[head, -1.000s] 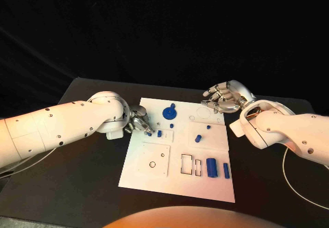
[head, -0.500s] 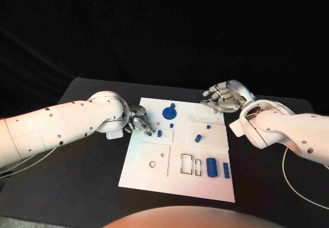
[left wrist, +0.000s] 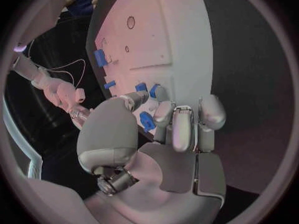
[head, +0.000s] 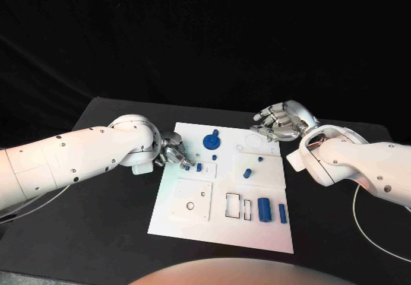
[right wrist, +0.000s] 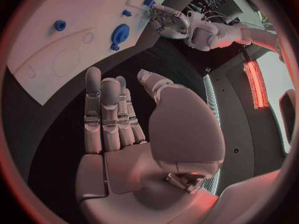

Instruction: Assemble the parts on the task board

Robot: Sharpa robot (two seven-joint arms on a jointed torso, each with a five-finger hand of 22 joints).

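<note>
Board lies mid-bench, long side running away from the robot.

Left hand sits at the board's left edge, near its far half, fingers curled low over the rim. Left wrist view: a small blue part lies between thumb and fingers, right at the fingertips; whether it is pinched or only touched, cannot tell. Two more small parts lie on the board just beside this hand, toward the middle.

Right hand hovers off the board's far right corner, above the bench, palm left toward the other hand. Right wrist view: fingers straight and side by side, thumb apart, nothing held.

Other parts on the board: round disc with a knob at the far end, well apart from both hands; short peg right of centre; two upright bars near the right edge, close to the robot, beside rectangular slots.
</note>
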